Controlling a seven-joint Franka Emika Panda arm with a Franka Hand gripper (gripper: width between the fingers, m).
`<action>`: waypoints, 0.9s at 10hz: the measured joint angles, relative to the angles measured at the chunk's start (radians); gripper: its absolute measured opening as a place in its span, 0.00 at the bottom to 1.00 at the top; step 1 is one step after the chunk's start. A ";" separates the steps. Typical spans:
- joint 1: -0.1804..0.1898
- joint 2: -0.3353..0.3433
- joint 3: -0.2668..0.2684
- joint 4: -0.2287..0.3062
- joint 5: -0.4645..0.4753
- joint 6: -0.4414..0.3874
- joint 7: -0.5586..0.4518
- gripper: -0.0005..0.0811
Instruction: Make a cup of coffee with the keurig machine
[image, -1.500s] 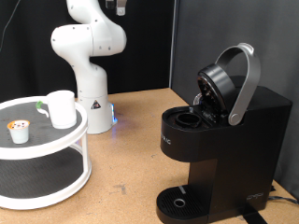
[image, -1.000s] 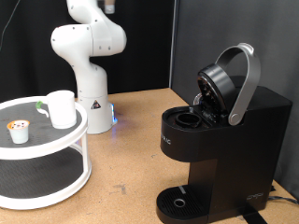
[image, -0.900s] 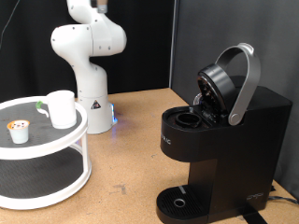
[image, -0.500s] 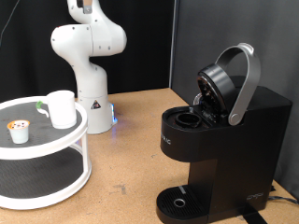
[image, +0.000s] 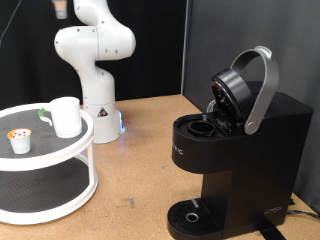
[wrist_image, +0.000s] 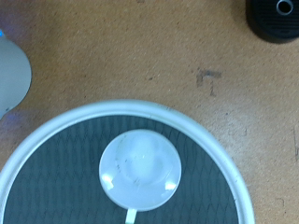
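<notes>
The cup (image: 66, 116), white with a pale green handle, stands upright on the top tier of a round white tray (image: 60, 150) at the exterior view's left. The wrist view looks straight down into the cup (wrist_image: 140, 166). The keurig machine (image: 235, 150) stands at the exterior view's right with its lid up and its pod chamber open. My gripper (image: 60, 8) is high at the exterior view's top left, well above the tray, and only its tip shows. No fingers show in the wrist view.
A small white pod with an orange-speckled top (image: 20, 140) sits on the tray beside the cup. The white arm base (image: 95, 70) stands behind the tray. The keurig's round drip tray (wrist_image: 277, 17) shows in the wrist view's corner. A dark wall stands behind.
My gripper has moved along the exterior view's top edge to the left, from above the arm base to above the tray. The cup, the pod and the keurig have not moved.
</notes>
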 joint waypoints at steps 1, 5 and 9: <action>-0.007 0.001 -0.032 0.005 -0.020 -0.004 -0.036 0.99; -0.019 0.004 -0.147 0.042 -0.077 -0.005 -0.162 0.99; -0.020 0.018 -0.174 0.057 -0.085 -0.017 -0.181 0.99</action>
